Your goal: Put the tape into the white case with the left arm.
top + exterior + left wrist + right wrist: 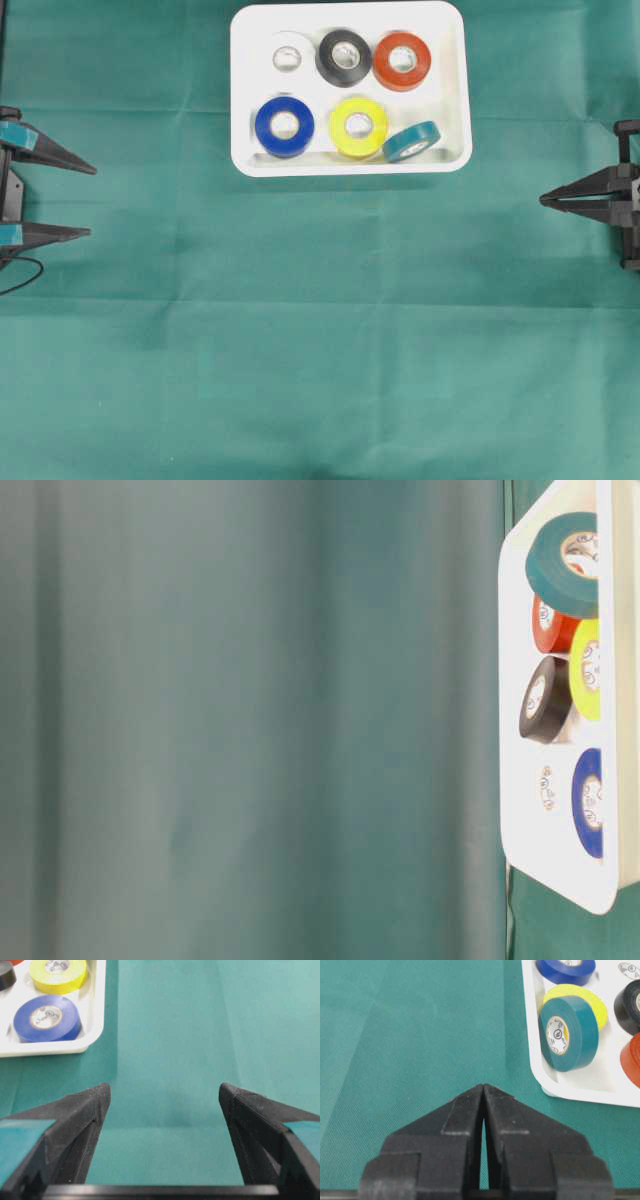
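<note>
The white case (244, 95) stands at the top middle of the green cloth and holds several tape rolls: white (289, 55), black (344, 56), red (402, 60), blue (285, 125) and yellow (358, 126) lie flat. A teal roll (412, 142) stands tilted on edge against the yellow one (580, 997) in the case's near right corner. My left gripper (90, 201), with teal bands, is open at the left edge, well away from the case, with nothing between its fingers (164, 1089). My right gripper (543, 200) is shut and empty at the right edge (483, 1086).
Green cloth (320, 350) covers the whole table, with faint creases. A loose black cable (25, 275) loops beside the left arm. In the table-level view the case (520, 810) shows along the right side, with the teal roll (560, 565) uppermost.
</note>
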`<state>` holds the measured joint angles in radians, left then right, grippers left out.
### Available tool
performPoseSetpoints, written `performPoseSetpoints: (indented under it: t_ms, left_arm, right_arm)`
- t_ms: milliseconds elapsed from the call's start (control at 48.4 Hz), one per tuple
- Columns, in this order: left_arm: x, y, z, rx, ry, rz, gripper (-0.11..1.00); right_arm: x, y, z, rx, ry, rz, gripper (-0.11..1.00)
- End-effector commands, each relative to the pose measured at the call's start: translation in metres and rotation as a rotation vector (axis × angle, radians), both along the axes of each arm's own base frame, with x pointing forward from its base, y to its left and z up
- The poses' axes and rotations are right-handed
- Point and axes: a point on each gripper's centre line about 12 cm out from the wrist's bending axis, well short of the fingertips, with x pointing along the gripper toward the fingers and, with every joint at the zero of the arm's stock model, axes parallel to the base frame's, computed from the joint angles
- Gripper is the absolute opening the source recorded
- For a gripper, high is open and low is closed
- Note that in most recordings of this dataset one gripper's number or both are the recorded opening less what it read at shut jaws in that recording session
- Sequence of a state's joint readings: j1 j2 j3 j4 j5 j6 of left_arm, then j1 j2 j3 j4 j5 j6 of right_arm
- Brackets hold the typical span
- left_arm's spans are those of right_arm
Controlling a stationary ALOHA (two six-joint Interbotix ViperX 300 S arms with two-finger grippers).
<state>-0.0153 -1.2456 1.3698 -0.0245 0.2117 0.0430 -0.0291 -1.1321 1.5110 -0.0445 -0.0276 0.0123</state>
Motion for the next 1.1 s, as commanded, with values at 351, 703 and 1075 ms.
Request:
performPoseSetpoints:
  t_ms: [351,703,1075]
  left_arm:
    - [-0.0048,0.0008,-0.0002,-0.004,-0.12,0.006,0.89]
    - [-0.0062,0.0009,-0.0026,-0.005,-0.147,0.007,0.89]
    - [-0.0062,0.0009,-0.0026,-0.002,-0.147,0.006,0.89]
  right_arm:
    - [0.0026,-0.0005,0.0046,0.0,-0.014,-0.003,-0.09]
    - [0.0023,-0.0002,0.0041,0.0,-0.012,-0.001,-0.09]
    - [0.0023,-0.0005,0.0039,0.0,-0.011,-0.003,-0.09]
